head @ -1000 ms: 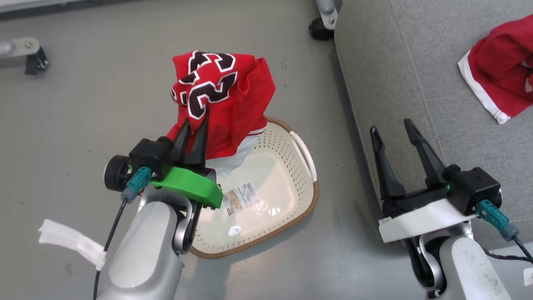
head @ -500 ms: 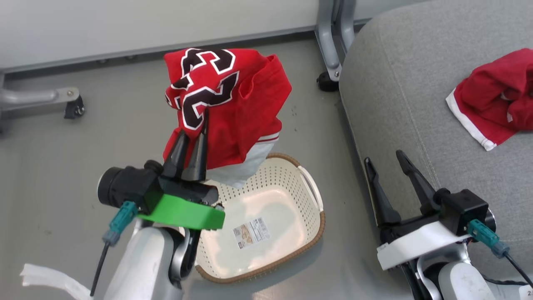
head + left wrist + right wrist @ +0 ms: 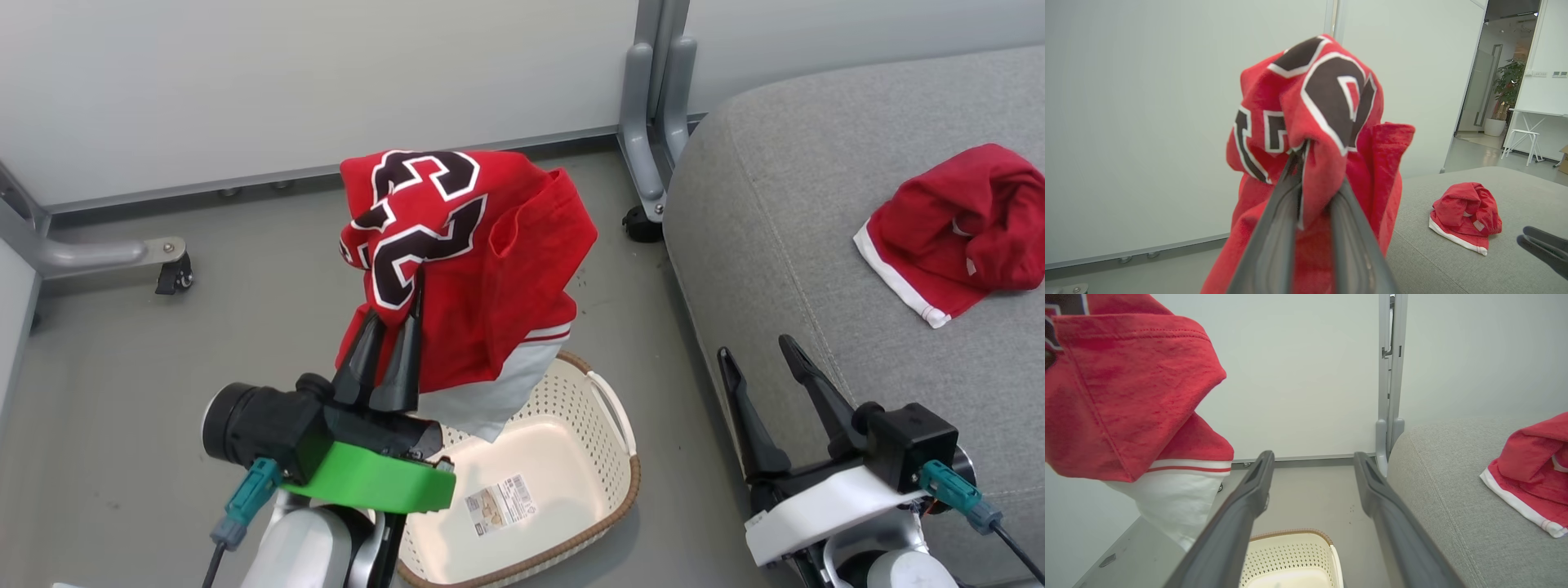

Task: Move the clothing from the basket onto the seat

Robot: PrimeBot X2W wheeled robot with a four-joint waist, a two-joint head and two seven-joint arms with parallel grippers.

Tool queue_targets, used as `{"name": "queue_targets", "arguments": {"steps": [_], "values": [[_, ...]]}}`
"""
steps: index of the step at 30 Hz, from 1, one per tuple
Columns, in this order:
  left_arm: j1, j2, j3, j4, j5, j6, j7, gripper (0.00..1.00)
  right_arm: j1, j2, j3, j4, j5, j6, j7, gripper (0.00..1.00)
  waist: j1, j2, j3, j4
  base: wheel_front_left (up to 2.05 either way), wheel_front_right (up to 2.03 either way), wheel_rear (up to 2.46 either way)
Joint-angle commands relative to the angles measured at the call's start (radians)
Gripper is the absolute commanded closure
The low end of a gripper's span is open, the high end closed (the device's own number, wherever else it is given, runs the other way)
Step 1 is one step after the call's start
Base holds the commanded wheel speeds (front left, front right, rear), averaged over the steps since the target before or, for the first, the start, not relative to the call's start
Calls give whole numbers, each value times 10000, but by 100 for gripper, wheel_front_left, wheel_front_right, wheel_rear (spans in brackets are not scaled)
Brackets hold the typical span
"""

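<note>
**A:** Quick check, where's everything sitting right now?

**B:** It's split up. The numbered jersey (image 3: pixel 490 269) is hanging bunched up in the air. The left fingers (image 3: pixel 406 363) are clamping together on a fold of it, right by the black-and-white numerals. Its white hem is dangling over the far rim of the basket (image 3: pixel 571 400). The basket is sitting on the floor (image 3: pixel 204 351) with its label sticker (image 3: pixel 498 505) showing.

**A:** And the other piece?

**B:** The other red garment (image 3: pixel 955 229) is lying crumpled on the seat (image 3: pixel 784 204), way over to the right, with white trim running along its near edge.

**A:** Right arm doing anything?

**B:** Nope, the right fingers (image 3: pixel 816 384) are standing wide apart and gripping nothing. They're hovering right at the seat's edge, on the side facing the basket.
</note>
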Motion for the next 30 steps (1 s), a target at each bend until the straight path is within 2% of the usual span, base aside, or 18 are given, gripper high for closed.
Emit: {"name": "queue_targets", "arguments": {"steps": [1,22,26,30], "values": [[185,43,14,-66,52,45,15,100,221,-28,-28,-45,57,-3,41,0,1,0,-136,9,0,0,0],[298,113,-73,-88,-175,187,-11,100,350,-26,219,-75,-9,-3,165,0,1,0,-330,-62,0,0,0],[193,106,-121,-123,-185,180,-45,100,84,-143,738,-12,-7,-3,287,0,1,0,-262,10,0,0,0],[-20,83,-235,-221,-149,119,-53,100,-421,-523,1760,272,280,-3,391,0,1,0,-99,129,0,0,0]]}}
